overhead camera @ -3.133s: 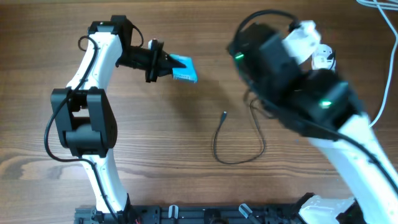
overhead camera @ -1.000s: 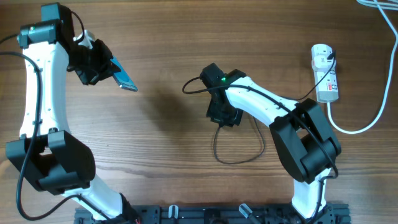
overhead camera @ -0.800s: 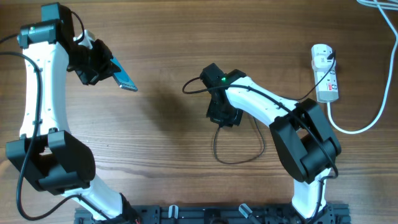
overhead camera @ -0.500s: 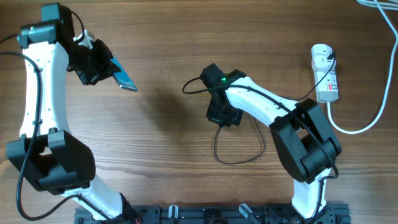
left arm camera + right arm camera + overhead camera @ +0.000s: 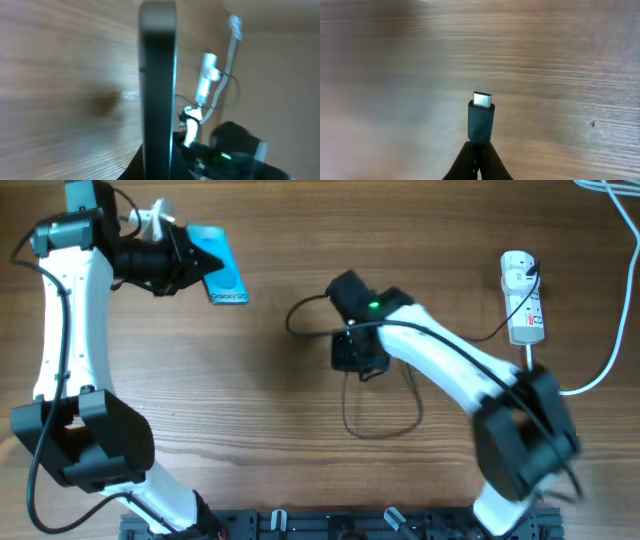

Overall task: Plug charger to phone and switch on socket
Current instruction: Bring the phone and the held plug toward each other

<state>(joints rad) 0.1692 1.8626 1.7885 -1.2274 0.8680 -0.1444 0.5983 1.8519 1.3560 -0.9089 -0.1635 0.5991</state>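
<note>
My left gripper (image 5: 188,264) is shut on the phone (image 5: 222,266) and holds it above the table at the far left, its turquoise screen showing in the overhead view. The left wrist view shows the phone (image 5: 158,85) edge-on, standing up from the left gripper (image 5: 158,170). At mid-table my right gripper (image 5: 356,352) is shut on the charger's tip. The charger (image 5: 481,119) pokes straight out of the right gripper (image 5: 479,162), metal end forward. Its thin black cable (image 5: 383,430) loops on the wood below the arm. The white socket (image 5: 523,300) lies at the far right.
The socket's white cable (image 5: 600,370) curves off the right edge of the table. A dark rail (image 5: 330,525) runs along the near edge between the two arm bases. Bare wood lies between the phone and my right gripper.
My right gripper has closed on the charger tip and its arm has shifted, blurred. The left arm has swung the phone up, turning its screen more fully into view.
</note>
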